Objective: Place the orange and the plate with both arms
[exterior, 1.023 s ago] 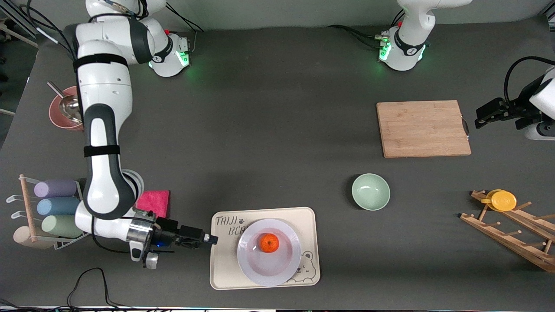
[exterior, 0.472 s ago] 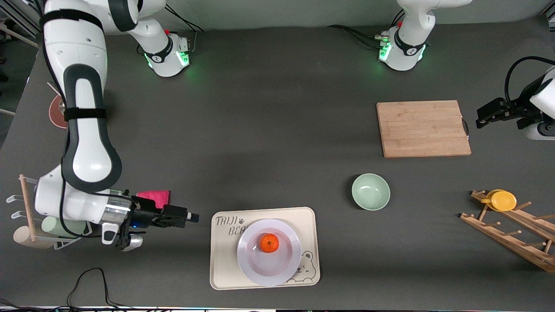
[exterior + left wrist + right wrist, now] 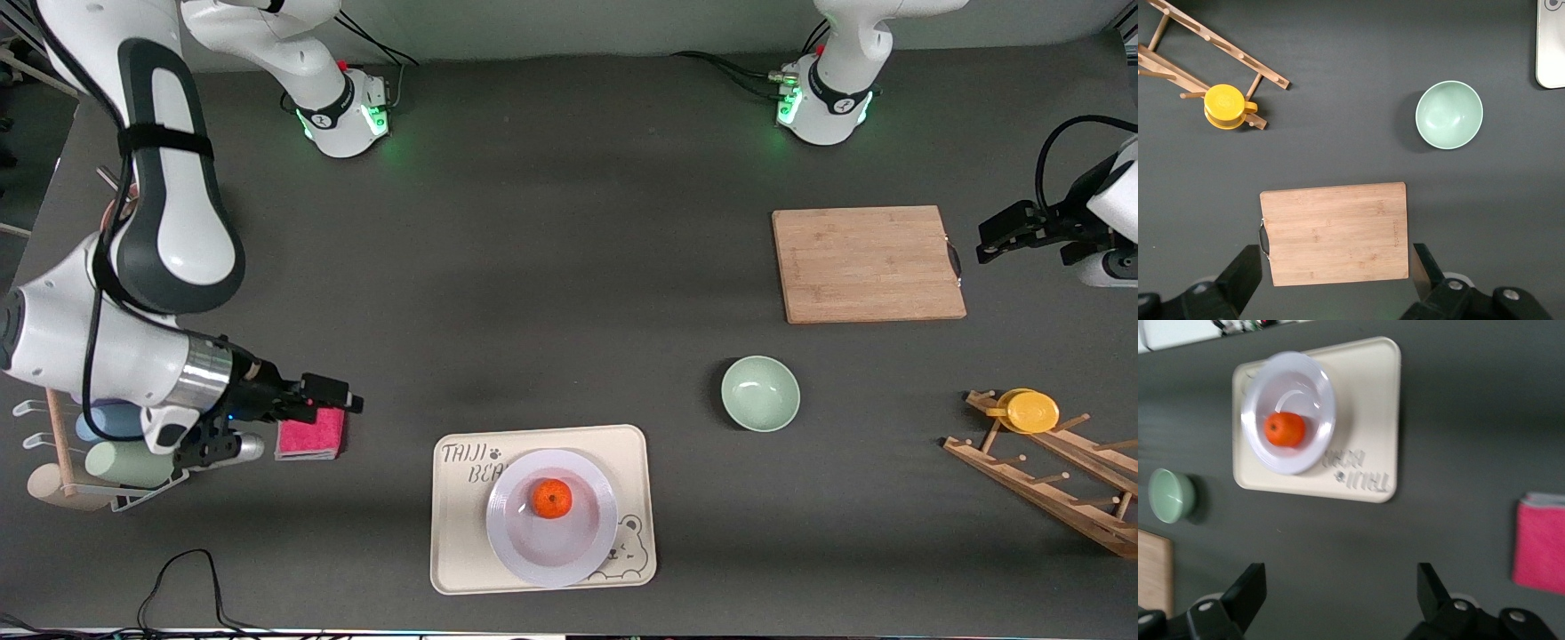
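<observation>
The orange (image 3: 552, 498) lies in the white plate (image 3: 587, 542), which rests on the cream bear tray (image 3: 462, 551) near the front camera. Both also show in the right wrist view: the orange (image 3: 1285, 429), the plate (image 3: 1318, 393) and the tray (image 3: 1371, 420). My right gripper (image 3: 342, 398) is open and empty, up over the pink sponge (image 3: 311, 436), well apart from the tray toward the right arm's end. My left gripper (image 3: 994, 233) is open and empty, held up beside the wooden cutting board (image 3: 867, 263) at the left arm's end.
A mint-green bowl (image 3: 759, 393) stands between the tray and the board. A wooden rack (image 3: 1058, 480) with a yellow cup (image 3: 1029, 411) sits at the left arm's end. A rack of pastel cups (image 3: 116, 458) and a partly hidden red bowl (image 3: 111, 213) sit at the right arm's end.
My right gripper has drawn away from the tray's edge toward the right arm's end and risen, now over the pink sponge. The left arm, the orange and the plate have not moved.
</observation>
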`<state>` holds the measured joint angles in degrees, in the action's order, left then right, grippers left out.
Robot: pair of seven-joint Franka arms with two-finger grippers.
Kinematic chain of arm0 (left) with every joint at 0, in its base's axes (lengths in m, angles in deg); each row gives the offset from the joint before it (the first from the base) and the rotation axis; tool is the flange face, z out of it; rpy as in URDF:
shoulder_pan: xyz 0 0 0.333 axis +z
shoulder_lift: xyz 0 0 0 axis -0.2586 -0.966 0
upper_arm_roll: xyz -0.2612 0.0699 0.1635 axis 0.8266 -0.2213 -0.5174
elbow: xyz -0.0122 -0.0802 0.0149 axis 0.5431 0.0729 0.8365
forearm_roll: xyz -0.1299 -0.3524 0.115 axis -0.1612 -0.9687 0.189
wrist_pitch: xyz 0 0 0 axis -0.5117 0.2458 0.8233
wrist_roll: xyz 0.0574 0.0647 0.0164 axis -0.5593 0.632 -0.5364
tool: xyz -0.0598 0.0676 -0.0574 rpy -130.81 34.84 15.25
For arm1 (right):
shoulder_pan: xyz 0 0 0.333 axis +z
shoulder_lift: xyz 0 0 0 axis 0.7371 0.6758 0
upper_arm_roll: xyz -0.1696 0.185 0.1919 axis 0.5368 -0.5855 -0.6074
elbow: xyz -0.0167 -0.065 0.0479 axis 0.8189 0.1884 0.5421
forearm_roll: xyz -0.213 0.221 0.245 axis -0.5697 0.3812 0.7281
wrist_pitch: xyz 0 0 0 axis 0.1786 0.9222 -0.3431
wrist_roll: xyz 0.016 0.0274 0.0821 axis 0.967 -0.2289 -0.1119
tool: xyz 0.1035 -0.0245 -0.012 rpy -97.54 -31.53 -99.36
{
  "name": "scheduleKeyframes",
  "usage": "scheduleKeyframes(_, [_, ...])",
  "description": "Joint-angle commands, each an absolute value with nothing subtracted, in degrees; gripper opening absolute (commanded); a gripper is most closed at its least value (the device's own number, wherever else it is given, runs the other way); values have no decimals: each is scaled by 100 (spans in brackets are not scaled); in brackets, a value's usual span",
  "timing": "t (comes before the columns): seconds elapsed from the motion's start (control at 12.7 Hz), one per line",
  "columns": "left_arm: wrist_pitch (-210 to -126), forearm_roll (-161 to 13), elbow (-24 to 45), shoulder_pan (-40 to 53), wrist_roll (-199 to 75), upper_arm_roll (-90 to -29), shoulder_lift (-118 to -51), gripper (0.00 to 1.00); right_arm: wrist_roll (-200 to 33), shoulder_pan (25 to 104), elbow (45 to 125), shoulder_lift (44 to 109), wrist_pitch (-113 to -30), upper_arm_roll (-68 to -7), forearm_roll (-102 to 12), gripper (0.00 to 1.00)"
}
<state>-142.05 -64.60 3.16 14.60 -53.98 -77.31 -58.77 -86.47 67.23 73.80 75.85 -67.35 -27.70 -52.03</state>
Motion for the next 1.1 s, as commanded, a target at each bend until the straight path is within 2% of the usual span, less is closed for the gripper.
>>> scheduleKeyframes(0.0, [-14196,-6374,298,1385,-5506,-7765,-5805,100,-8066,6796,7782,6992,-6248,-2713,-6353,100])
scheduleKeyframes(0.16, [-14187,-6374,298,1385,-5541,-7756,-5805,100,-7670,6796,7791,6816,-5888,-2678,-7032,100])
scheduleKeyframes(0.71, [-14187,-6374,307,1376,-5577,-7756,-5814,100,-7501,6867,7738,6710,-4921,-2249,-7246,100])
scheduleKeyframes(1.02, [-14187,-6374,307,1376,-5577,-7756,-5814,100,-7580,6928,7791,6192,-4708,-2150,-7342,100])
